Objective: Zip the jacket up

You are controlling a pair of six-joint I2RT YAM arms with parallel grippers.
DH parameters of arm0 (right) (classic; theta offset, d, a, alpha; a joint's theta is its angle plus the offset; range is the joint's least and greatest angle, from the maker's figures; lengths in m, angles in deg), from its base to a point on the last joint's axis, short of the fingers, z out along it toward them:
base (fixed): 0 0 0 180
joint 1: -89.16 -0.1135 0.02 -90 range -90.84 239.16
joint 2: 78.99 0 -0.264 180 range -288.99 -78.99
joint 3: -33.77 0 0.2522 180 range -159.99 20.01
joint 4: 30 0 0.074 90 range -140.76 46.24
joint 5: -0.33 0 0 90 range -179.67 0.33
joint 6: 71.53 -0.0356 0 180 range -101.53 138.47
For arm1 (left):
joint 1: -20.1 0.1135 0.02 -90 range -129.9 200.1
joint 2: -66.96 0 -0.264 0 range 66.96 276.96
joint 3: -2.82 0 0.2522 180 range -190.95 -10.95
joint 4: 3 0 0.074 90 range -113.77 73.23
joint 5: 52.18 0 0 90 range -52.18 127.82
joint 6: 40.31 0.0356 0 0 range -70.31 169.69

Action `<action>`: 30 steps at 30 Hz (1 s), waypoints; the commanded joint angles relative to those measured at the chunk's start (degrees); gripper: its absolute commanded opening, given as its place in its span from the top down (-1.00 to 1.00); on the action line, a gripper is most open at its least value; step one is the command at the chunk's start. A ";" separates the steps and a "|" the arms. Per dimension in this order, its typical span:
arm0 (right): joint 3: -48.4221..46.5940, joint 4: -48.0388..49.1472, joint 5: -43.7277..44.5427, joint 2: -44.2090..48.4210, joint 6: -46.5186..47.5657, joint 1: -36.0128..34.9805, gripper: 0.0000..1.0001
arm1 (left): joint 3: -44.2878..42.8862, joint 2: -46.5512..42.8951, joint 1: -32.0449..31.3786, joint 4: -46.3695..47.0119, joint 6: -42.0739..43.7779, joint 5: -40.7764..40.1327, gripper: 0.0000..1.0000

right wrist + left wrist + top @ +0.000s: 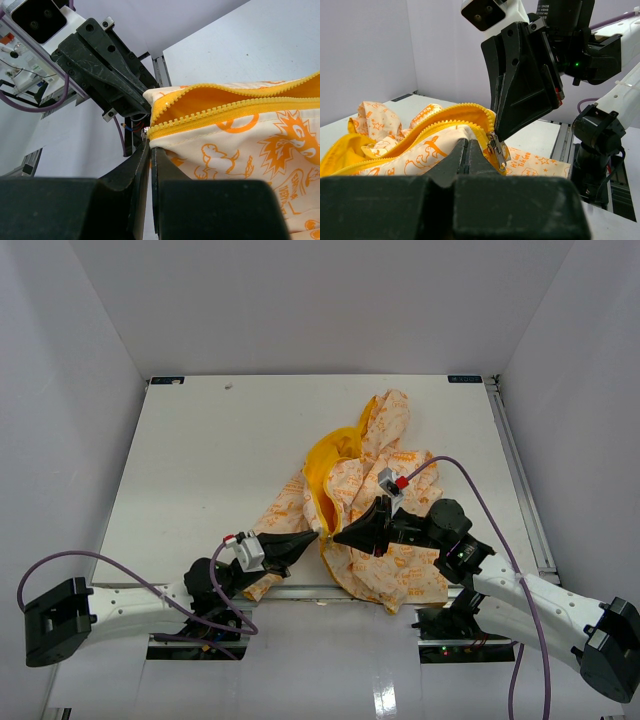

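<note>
White shells, black joints on left arm (130,605) & right arm (545,605), purple cables (80,554) trailing. Black wedge fingers w/ screws on left gripper (312,536) & right gripper (340,537). Green LED (576,64) lit.

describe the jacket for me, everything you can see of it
The jacket is soft cream fabric with orange print, bright yellow lining and a yellow zipper. It lies crumpled on the table, right of centre, reaching its near edge. The zipper is open along most of its length; its slider sits at the near end. The left gripper and right gripper, both shut, pinch it there.
</note>
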 commanded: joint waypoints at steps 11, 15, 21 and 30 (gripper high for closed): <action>0.35 3.55 0.17 0.68 -1.00 1.05 0.84 | 7.84 -0.93 0.07 1.86 0.41 2.23 1.00; 0.26 3.50 0.17 0.73 -1.14 1.30 0.85 | 7.67 -0.29 0.07 1.95 0.50 2.31 1.00; -0.20 3.41 -0.50 0.50 -1.14 1.60 0.85 | 7.11 0.49 0.07 1.31 0.59 2.95 1.00; -0.42 1.66 -0.17 1.24 -0.42 2.24 0.85 | 7.21 -0.19 0.07 0.17 0.33 4.34 1.00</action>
